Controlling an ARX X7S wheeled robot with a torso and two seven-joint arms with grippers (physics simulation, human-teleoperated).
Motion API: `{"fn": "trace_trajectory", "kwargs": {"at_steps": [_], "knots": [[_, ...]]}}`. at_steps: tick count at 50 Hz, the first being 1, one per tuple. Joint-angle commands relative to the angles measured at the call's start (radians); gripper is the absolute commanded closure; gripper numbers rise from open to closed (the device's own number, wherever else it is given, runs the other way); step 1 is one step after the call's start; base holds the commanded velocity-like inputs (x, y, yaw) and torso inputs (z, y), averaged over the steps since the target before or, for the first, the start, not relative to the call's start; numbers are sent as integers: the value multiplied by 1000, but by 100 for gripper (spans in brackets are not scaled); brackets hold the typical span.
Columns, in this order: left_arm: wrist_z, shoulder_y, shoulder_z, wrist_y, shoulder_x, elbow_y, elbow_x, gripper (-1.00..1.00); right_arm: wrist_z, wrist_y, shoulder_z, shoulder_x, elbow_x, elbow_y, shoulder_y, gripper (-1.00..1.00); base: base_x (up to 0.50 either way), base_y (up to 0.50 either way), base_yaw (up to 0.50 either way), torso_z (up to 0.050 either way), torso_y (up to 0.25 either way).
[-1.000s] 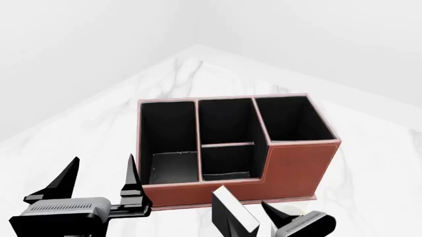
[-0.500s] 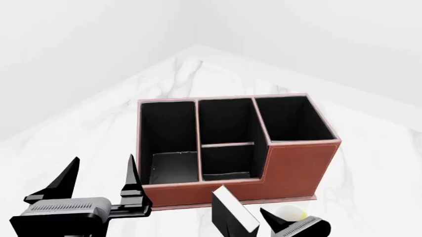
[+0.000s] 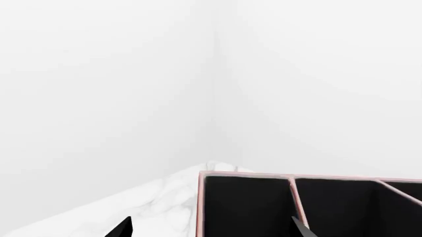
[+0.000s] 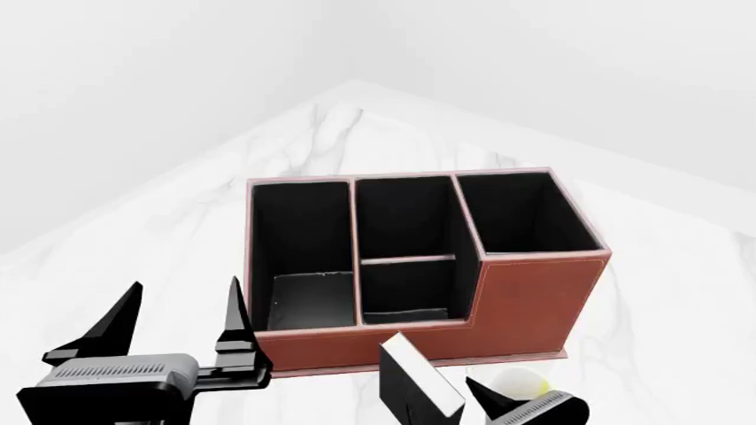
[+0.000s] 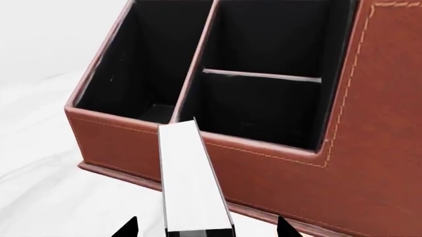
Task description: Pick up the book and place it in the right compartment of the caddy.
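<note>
In front of the caddy (image 4: 426, 266), low and near its long front wall: the book (image 4: 420, 376), tilted, white page edges up, sitting between the fingertips of the right end effector (image 5: 201, 228). Closing-for-pickup step by the look of it; contact with the covers impossible to confirm, so grip state unknowable here. Next: clamp firmly, lift above the rim, carry across to the tall right compartment (image 4: 523, 212), lower in squarely. Left end effector (image 4: 177, 314) spread wide, holding nothing. No brand, label or writing legible anywhere. Mug (image 4: 520, 383) just beside.

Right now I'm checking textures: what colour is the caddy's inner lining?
Black, inside the reddish-brown leather-look caddy; the right wrist view shows it best.
</note>
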Motion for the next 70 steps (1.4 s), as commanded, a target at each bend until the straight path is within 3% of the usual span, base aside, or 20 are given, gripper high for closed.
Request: {"fn": "trace_trajectory", "kwargs": {"at_steps": [1,2,38,48,70], "knots": [[-4,0,0,1,-3,1,-4,-100,2,-3,-3,1,0,2,-1,-100,0,0,0,0,0],[-4,1,1,1,-3,1,-4,-100,4,-5,-1,1,0,1,-1,100,0,0,0,0,0],[-17,-4,6,3,-10,-3,-9,-100,19,2,-2,27,7,-58,-5,100,0,0,0,0,0],[-21,-4,2,3,-14,0,-16,-100,76,118,41,81,57,-231,29,100,0,0,0,0,1],[-28,-2,-1,4,-21,4,-26,-100,132,246,94,125,130,-380,136,100,0,0,0,0,1]]}}
